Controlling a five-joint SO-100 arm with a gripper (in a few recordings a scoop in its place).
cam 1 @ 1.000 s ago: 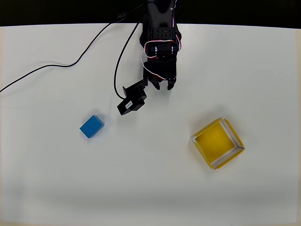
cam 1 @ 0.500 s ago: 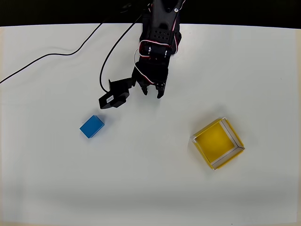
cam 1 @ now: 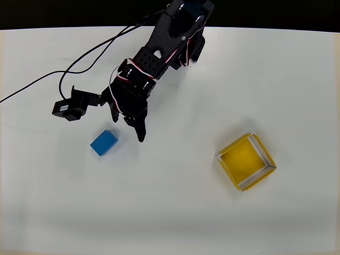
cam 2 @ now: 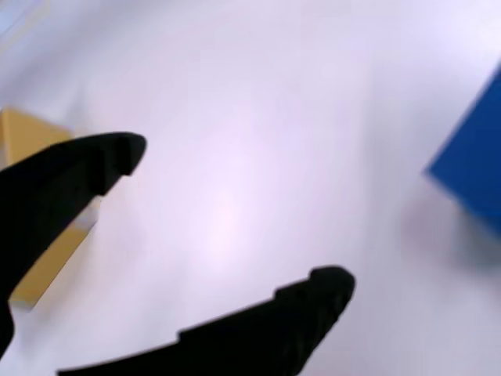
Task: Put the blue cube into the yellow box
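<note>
Swung left since earlier, arm (cam 1: 159,53) reaches toward blue cube (cam 1: 103,142), jaws apart, empty.

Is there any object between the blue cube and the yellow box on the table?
No. In the overhead view, the stretch of white table between the blue cube and the yellow box is bare; the gripper hangs just above-right of the cube.

Table (cam 1: 175,212): smooth, matt white surface with soft glare. Blue cube (cam 1: 103,142): plain, matt faces. Yellow box (cam 1: 246,161): matt yellow floor, thin walls that look like card, pale rims. Gripper (cam 2: 235,227): matt black plastic fingers (cam 2: 70,176) with stepped inner edges.
</note>
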